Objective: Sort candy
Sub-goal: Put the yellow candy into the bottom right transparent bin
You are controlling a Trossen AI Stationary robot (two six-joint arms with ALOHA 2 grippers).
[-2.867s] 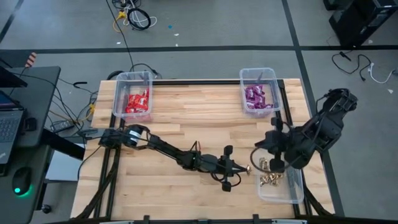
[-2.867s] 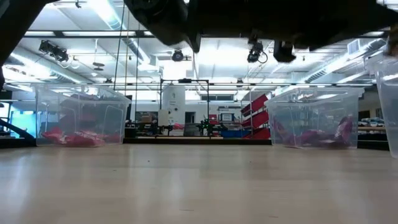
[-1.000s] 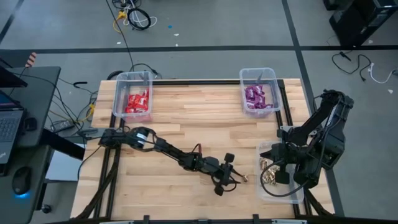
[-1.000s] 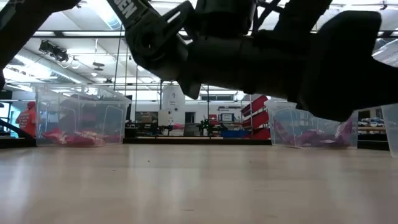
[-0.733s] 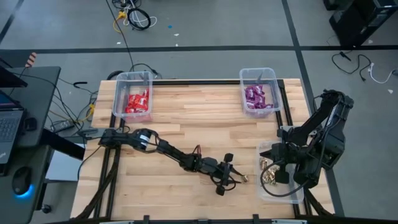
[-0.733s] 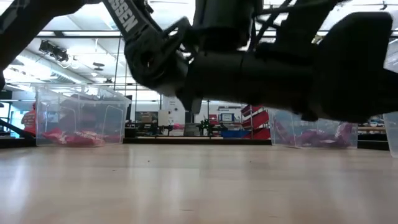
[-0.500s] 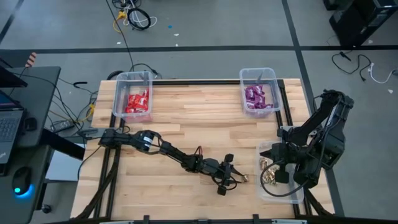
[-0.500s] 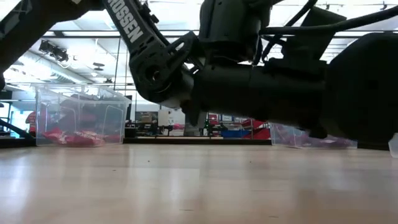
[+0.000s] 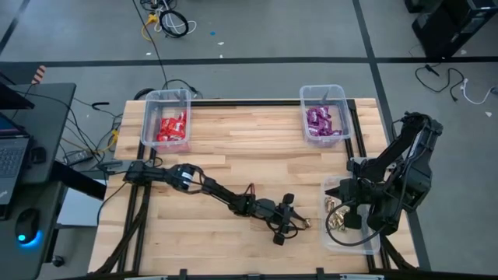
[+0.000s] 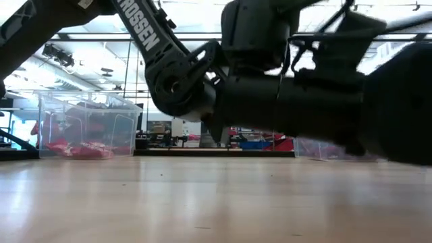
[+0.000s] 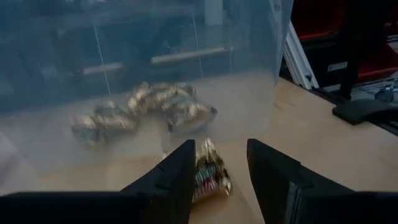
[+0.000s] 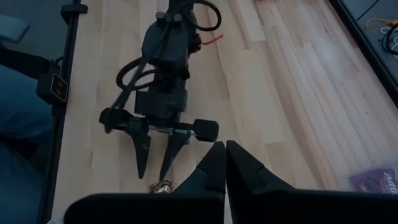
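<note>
Gold candy [image 11: 208,171] between open left hand [image 11: 219,180] fingers, beside bin [image 11: 124,81].

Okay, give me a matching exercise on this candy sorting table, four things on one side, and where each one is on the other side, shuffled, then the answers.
Things
1. red candy
2. purple candy
3. gold candy pile
4. single gold candy

Places
A. bin at the near right edge of the table
B. bare wood, between the open fingers of the left gripper
C. bin at the far left corner
D. bin at the far right

Pairs: 1-C, 2-D, 3-A, 4-B
</note>
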